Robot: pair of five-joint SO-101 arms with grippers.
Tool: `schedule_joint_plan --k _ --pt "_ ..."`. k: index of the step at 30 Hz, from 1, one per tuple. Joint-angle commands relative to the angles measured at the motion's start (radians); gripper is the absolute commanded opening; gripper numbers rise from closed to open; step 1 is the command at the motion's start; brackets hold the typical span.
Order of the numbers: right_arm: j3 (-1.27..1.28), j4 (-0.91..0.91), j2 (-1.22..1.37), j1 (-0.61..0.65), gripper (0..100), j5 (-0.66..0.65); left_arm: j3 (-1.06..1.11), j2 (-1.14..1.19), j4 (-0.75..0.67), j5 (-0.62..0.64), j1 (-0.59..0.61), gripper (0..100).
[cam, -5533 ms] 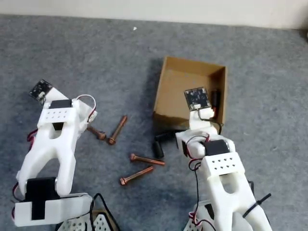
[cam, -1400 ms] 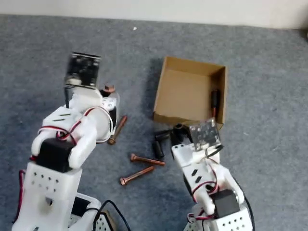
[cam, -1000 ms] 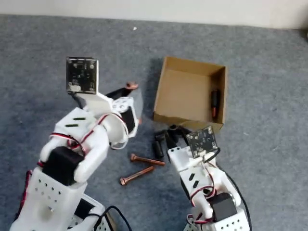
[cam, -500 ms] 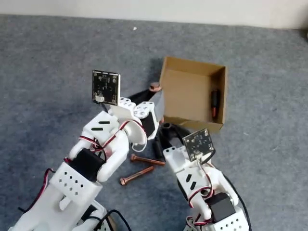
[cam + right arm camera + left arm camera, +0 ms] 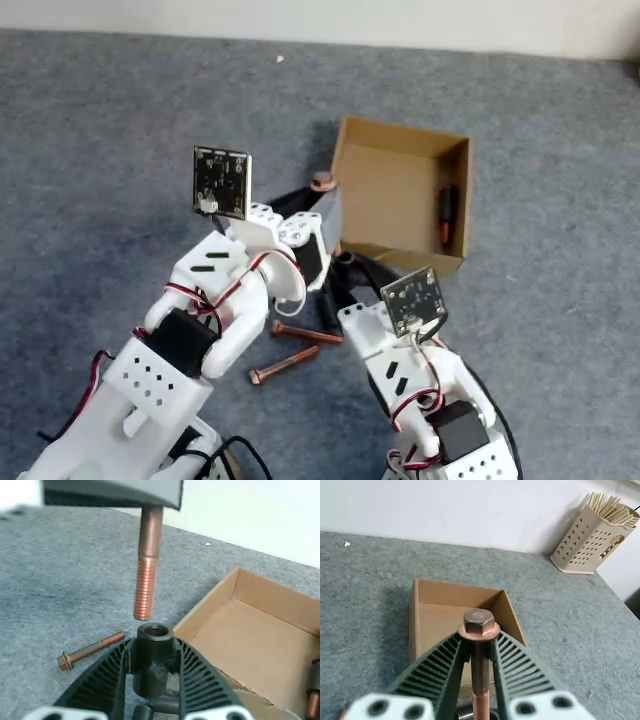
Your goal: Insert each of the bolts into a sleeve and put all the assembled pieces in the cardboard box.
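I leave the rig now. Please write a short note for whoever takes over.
Left gripper: shut on a copper hex-head bolt, upright, thread down.
Right gripper: shut on a black cylindrical sleeve, bore up, just under the bolt's tip; not yet inserted.
Done: one assembled piece lies in the brown cardboard box.
To do: this insertion, boxing it, then three loose copper bolts on the grey carpet.

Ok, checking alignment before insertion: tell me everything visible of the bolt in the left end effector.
The bolt is copper-coloured metal: flanged hex head, smooth upper shank, threaded lower end. It hangs upright, clamped below its head by the left end effector, tip just above the black sleeve in the right end effector, not touching.
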State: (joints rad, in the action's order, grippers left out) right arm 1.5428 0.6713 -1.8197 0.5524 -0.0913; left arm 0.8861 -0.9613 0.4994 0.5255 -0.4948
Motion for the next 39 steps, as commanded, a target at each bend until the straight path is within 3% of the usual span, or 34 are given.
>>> schedule_joint_plan --k 1,15,21,39 --pt "-0.008 -0.039 -0.016 0.013 0.6 -0.008 0.010 -0.019 -0.041 0.006 -0.050 1" --pt "-0.008 -0.039 -0.016 0.018 0.6 -0.057 0.087 -0.018 -0.075 -0.121 -0.096 1" --pt "-0.008 -0.039 -0.018 0.016 0.6 -0.057 0.151 -0.022 -0.166 -0.121 -0.096 1" --pt "-0.016 -0.051 -0.018 -0.073 0.6 -0.049 0.203 -0.022 -0.166 -0.120 -0.105 1"
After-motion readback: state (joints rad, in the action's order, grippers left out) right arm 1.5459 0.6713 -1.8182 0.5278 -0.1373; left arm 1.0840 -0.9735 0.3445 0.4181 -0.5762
